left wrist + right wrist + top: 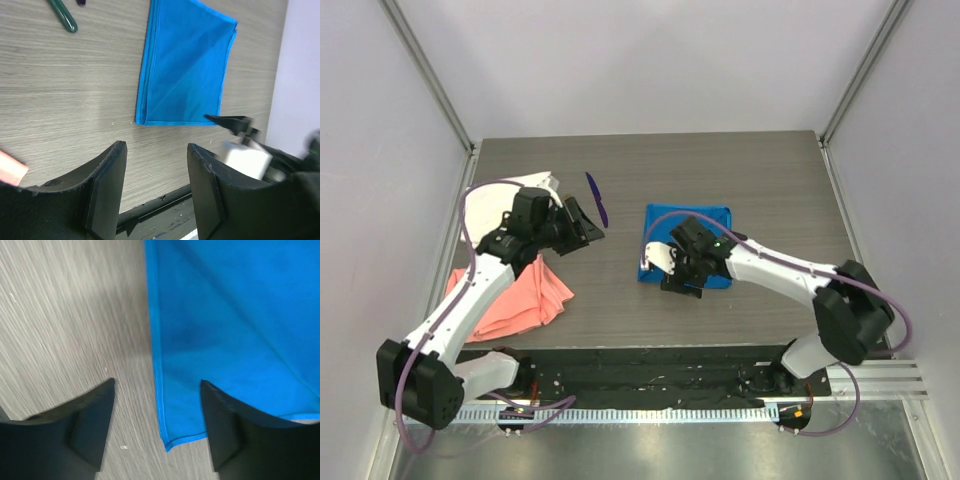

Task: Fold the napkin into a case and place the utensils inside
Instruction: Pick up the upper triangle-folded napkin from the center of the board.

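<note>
Hanging over the front edge of the folded blue napkin (pixel 225 315), the right tool (pixel 156 385) is spread, holding nothing. The left tool (pixel 156 147) is spread too, over bare surface (pixel 60 100) beside it.

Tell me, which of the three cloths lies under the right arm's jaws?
The bright blue napkin, folded, with its edge between those open jaws. The white cloth and the salmon-pink cloth both lie far off on the left side.
</note>
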Tool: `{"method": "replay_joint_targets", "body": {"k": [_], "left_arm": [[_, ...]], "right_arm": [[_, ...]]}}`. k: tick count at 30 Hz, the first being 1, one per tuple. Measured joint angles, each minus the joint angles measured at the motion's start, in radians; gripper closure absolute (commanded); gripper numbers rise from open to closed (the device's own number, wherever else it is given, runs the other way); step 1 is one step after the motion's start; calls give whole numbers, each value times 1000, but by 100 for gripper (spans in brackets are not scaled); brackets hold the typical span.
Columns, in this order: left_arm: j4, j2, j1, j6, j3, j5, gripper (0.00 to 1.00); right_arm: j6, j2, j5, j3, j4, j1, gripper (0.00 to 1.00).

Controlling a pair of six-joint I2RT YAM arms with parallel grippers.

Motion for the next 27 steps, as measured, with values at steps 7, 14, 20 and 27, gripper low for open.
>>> {"method": "replay_joint_targets", "body": {"k": [7, 14, 20, 27], "left_arm": [[-16, -109, 45, 3, -10, 19, 44], [-31, -116, 66, 27, -29, 42, 44], [-33, -111, 66, 33, -29, 62, 44], [-33, -89, 66, 34, -29, 80, 45]], "right_arm": [[-154, 216, -3, 85, -98, -5, 35], [-199, 250, -3, 89, -109, -5, 37], [-224, 268, 3, 116, -120, -10, 38], [-246, 294, 4, 162, -119, -41, 38]]}}
